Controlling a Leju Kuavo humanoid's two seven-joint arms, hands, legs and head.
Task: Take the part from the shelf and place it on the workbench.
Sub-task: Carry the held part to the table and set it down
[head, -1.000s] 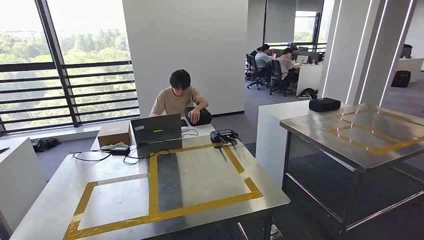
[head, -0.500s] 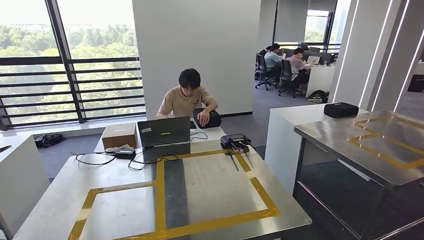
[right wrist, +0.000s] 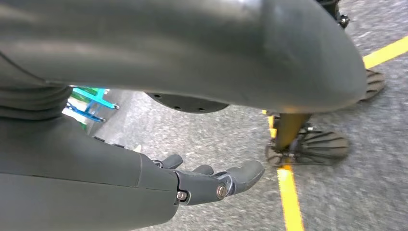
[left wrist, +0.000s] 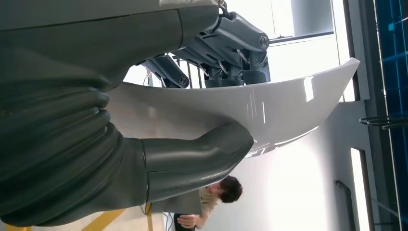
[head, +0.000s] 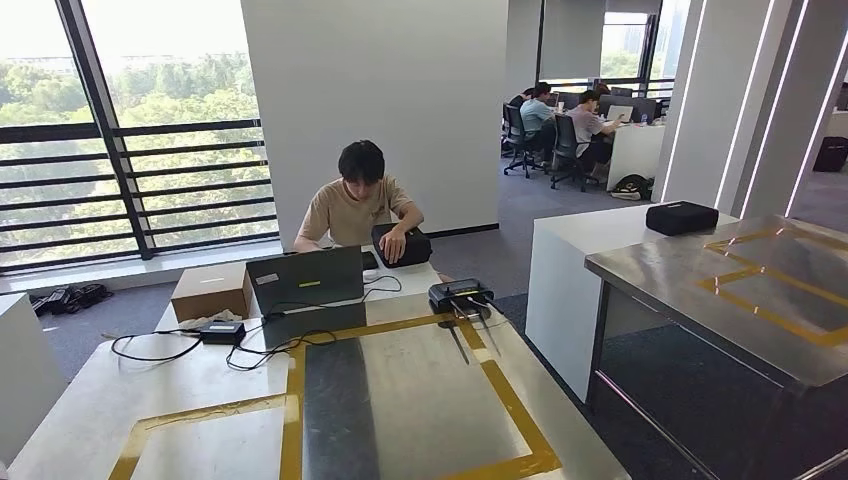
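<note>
At the lower left of the head view lies the workbench [head: 90, 410], a steel top marked with yellow tape [head: 292, 410]. Along its far edge, from left to right, sit a cardboard box [head: 210, 290], a power brick with cables [head: 222, 331], a laptop [head: 305, 279] and a small black box with leads [head: 460, 293]. Behind them a person [head: 357, 205] sits with a hand on a black bag [head: 403, 245]. At the right stands a second steel table [head: 720, 285].

In the left wrist view the left hand [left wrist: 192, 120] grasps the part [left wrist: 288, 103], a curved white panel, thumb on one face and dark fingers [left wrist: 231, 53] on the other. The right hand [right wrist: 207, 180] hangs over the carpet, fingers loosely apart, holding nothing.

The grip is one-handed and near one end of a long, smooth panel, so it could pivot or slip. Swung too far forward, it could sweep the cables or laptop, or reach the seated person.
</note>
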